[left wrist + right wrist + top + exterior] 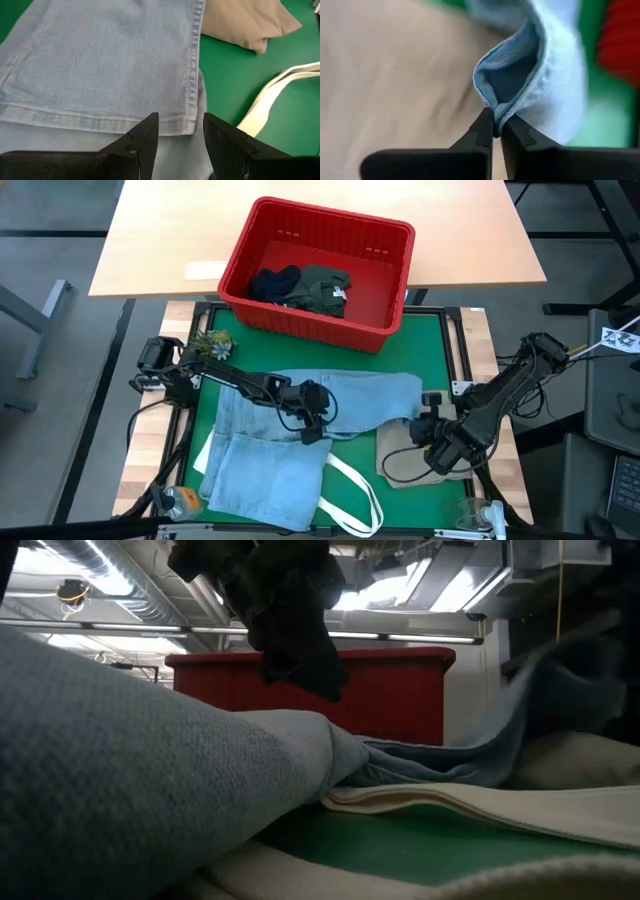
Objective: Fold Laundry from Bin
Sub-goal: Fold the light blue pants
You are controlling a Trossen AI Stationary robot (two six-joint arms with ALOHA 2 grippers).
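Done: jeans (pixel 300 430) lie spread mid-table, maybe half folded.
Left: dark clothes (pixel 310 288) wait in red bin (pixel 390 330).
Right gripper (pixel 496 131): clenched on jeans edge.
Left gripper (pixel 181 135): released, over jeans.

My two arms are dark and jointed, trailing black cables; each gripper ends in tapered matte-black fingers (pixel 145 140).

In the low view the jeans (pixel 120 770) fill the foreground, hiding only part of the red bin (pixel 390 690). The beige cloth (pixel 415 465) lies partly under the right arm; its full shape cannot be told.
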